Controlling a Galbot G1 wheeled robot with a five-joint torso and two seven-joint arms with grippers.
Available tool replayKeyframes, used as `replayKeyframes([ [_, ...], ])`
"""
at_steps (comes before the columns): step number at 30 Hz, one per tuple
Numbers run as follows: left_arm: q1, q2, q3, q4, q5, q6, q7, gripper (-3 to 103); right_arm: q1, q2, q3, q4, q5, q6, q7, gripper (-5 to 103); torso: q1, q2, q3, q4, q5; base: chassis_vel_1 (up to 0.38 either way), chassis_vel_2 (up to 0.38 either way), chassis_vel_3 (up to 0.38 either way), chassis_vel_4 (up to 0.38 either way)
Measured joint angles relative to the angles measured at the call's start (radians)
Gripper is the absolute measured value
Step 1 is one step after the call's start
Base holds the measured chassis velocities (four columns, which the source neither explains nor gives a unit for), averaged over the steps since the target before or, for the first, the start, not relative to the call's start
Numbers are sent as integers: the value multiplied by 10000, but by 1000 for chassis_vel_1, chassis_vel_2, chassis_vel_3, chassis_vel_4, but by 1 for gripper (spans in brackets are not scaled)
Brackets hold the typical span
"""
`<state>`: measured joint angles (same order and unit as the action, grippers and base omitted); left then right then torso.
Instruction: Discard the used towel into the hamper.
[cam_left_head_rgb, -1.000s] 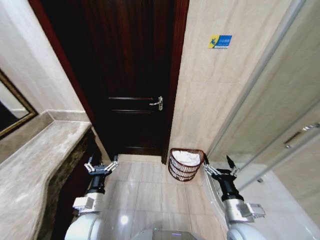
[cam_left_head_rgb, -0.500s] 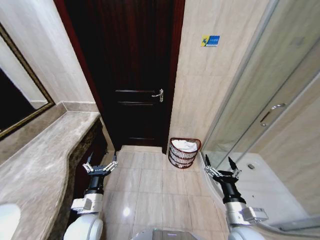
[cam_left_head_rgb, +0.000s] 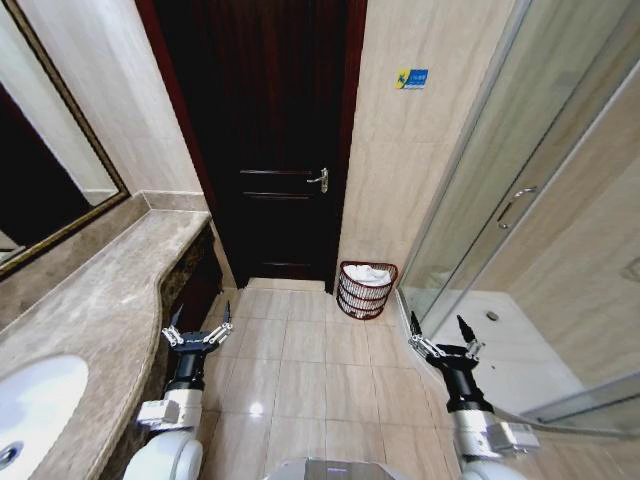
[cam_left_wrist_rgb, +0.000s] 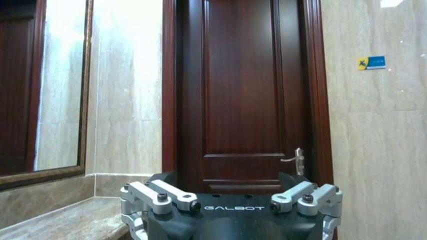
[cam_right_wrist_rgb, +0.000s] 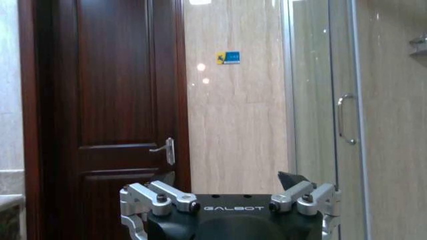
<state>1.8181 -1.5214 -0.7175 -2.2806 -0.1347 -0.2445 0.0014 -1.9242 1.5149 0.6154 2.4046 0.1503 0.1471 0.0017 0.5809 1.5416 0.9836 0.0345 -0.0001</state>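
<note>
- The hamper (cam_left_head_rgb: 366, 289) stands on the tiled floor (cam_left_head_rgb: 300, 370) at the foot of the beige wall, between the dark wooden door (cam_left_head_rgb: 265, 140) and the glass shower enclosure (cam_left_head_rgb: 500, 200).
- It is a round, dark red-brown openwork basket with horizontal bands, and a white towel (cam_left_head_rgb: 369, 273) lies bunched inside at its top.
- The floor is glossy beige tile; the wall is polished stone-look panel carrying a small blue and yellow sticker (cam_left_head_rgb: 411, 78).
- A marbled stone counter (cam_left_head_rgb: 90, 320) runs along my left, with a white basin (cam_left_head_rgb: 30, 405) sunk in it and a framed mirror (cam_left_head_rgb: 45, 170) above.
- My left tool (cam_left_head_rgb: 197, 332) hangs low beside the counter edge, fingers spread wide, empty.
- My right tool (cam_left_head_rgb: 440, 339) hangs low near the shower threshold, fingers also spread wide, holding nothing, well apart from the hamper.
</note>
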Motion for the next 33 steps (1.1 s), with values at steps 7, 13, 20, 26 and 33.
replayKeyframes([
  [7,18,-38,23,-7,24,-63,116,100,-197,-120,17,-44,75,298,76,100,0,-3,-1,1,4,168,-184,-177,176],
  [13,33,-69,136,-54,53,-95,129,100,-307,-118,17,40,136,447,123,100,-4,-3,-3,0,2,134,-144,-141,146],
  [20,62,-108,408,-279,55,16,-97,100,-256,-104,157,-23,194,453,132,100,-4,-4,-3,-1,2,46,-33,-35,41],
  [26,35,-42,542,-288,163,194,-273,100,-161,-90,275,-241,-13,185,111,100,3,-8,-2,0,2,0,0,0,0],
  [33,17,-31,556,-266,164,214,-274,100,-134,-92,279,-277,-49,173,111,100,-1,-7,-3,-1,1,0,0,0,0],
])
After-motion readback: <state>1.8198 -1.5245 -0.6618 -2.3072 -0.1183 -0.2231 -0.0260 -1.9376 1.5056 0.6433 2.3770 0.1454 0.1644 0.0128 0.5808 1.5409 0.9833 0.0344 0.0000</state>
